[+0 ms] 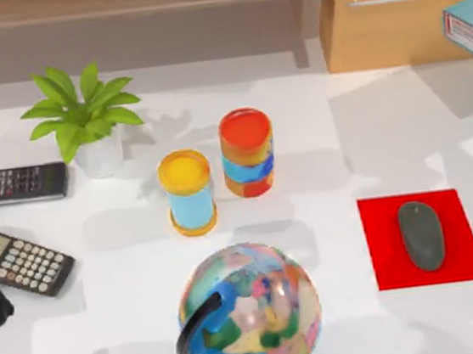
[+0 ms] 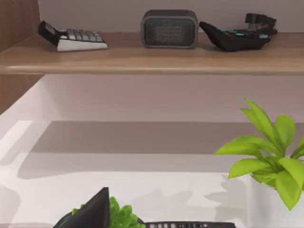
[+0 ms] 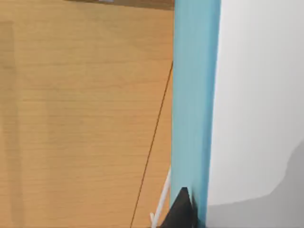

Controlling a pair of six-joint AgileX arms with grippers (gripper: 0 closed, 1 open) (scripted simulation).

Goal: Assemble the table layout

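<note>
Table (image 1: 386, 143): flat, smooth, plain white desktop.

Potted plant (image 1: 83, 117) stood back left; two calculators (image 1: 24, 183) (image 1: 26, 261) lay near it. Yellow-topped can (image 1: 188, 191) stood just beside red-topped can (image 1: 247, 152), mid-scene. Globe (image 1: 250, 312) sat at front. Grey mouse (image 1: 421, 234) lay on red mat (image 1: 379, 246), right. Wooden cabinet (image 1: 399, 30) stood behind.
</note>
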